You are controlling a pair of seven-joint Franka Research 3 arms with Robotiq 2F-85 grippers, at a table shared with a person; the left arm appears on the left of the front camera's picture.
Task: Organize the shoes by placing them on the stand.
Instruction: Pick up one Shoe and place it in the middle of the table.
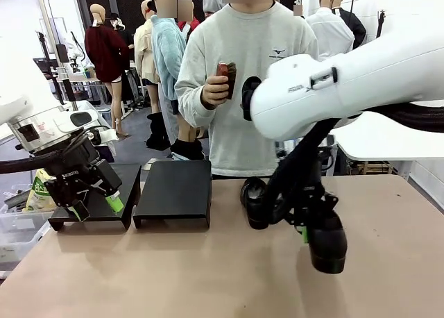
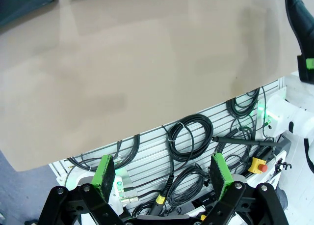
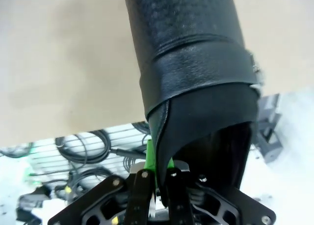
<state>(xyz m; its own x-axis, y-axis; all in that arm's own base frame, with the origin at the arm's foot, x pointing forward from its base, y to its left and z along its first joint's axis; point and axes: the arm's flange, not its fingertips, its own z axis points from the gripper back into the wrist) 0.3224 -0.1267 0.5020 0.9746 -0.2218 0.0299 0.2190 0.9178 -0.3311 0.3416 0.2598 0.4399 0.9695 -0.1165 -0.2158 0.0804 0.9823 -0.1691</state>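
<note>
My right gripper [image 1: 303, 229] is shut on the heel rim of a black shoe [image 1: 326, 247], which hangs just above the table, toe pointing toward the far edge. In the right wrist view the shoe [image 3: 191, 63] stretches away from the closed gripper [image 3: 158, 172]. A second black shoe [image 1: 252, 201] rests on the table behind it, partly hidden by the arm. The stand [image 1: 173, 189] sits left of centre, its sloped panels bare. My left gripper [image 1: 97, 208] is open in front of the stand's left panel [image 1: 121, 186], holding nothing; its green pads [image 2: 104, 171] stand wide apart.
A person in a grey sweatshirt [image 1: 243, 89] stands at the far edge, holding a small dark red object [image 1: 226, 78]. Clear plastic bins [image 1: 17, 224] sit off the table's left side. Cables [image 2: 189, 134] hang below the near table edge.
</note>
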